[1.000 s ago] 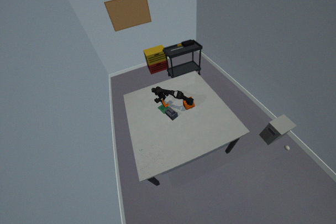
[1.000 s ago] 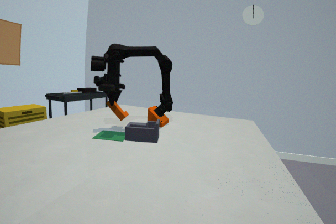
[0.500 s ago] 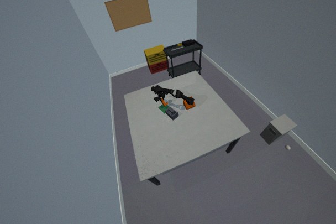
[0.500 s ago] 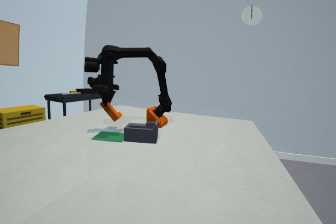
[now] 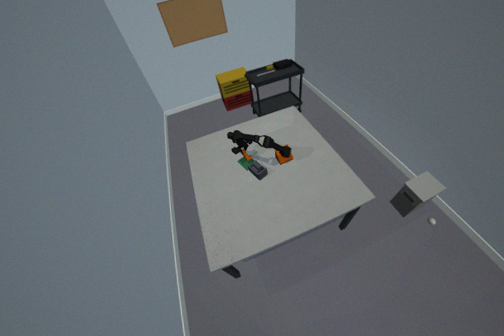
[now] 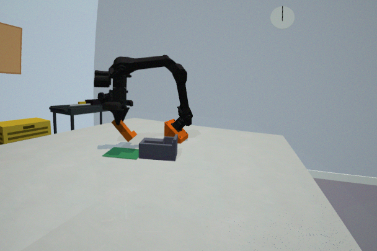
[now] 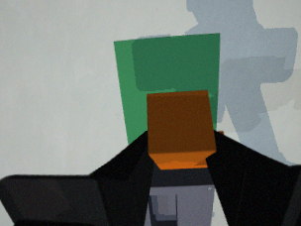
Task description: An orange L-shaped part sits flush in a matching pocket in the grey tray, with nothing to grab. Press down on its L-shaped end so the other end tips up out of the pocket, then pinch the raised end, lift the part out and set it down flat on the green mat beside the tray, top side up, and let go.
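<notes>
My gripper [image 6: 118, 121] [image 7: 177, 136] [image 5: 244, 153] is shut on the orange L-shaped part [image 6: 125, 130] [image 7: 179, 124] [image 5: 246, 155]. It pinches the part's upper end, and the part hangs tilted in the air with its L end lowest. It hangs above the green mat [image 6: 119, 153] [image 7: 163, 59] [image 5: 244, 163], clear of it. The grey tray [image 6: 158, 149] [image 7: 180, 205] [image 5: 259, 171] stands right of the mat in the exterior view, and its pocket is empty. In the wrist view the tray shows below the fingers and the mat lies ahead.
The arm's orange base [image 6: 177, 132] [image 5: 283, 158] stands behind the tray. A black cart [image 5: 275, 86] [image 6: 74, 109] and a yellow and red crate stack [image 5: 234, 88] stand off the table by the far wall. A grey box [image 5: 416, 192] lies on the floor.
</notes>
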Action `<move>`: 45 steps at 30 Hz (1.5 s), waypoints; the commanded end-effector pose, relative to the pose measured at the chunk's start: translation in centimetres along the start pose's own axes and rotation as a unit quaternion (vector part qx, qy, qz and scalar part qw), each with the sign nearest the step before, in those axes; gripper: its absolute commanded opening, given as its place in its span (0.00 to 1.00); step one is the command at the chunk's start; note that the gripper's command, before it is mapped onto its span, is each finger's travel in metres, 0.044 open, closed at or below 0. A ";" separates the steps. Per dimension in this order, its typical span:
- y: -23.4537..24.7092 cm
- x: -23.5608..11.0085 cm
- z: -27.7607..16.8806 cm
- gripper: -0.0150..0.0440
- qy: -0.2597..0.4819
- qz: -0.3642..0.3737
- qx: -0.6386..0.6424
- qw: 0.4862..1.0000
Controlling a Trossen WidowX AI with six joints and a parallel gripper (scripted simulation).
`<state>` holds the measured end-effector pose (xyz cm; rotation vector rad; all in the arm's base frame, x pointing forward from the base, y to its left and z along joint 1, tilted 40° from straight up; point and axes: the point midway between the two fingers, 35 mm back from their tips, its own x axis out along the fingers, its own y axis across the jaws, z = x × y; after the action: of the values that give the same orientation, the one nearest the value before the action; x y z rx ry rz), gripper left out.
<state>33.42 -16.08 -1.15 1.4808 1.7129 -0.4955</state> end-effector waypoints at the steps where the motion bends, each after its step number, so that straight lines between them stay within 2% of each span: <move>1: 0.1 0.5 -0.1 0.25 0.000 0.002 0.002 1.000; 31: 0.1 5.2 -0.2 0.25 0.001 0.003 0.002 1.000; 45: 0.1 5.3 -0.2 0.25 0.001 0.003 0.002 1.000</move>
<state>33.43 -12.60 -5.06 1.4806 1.7103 -0.4929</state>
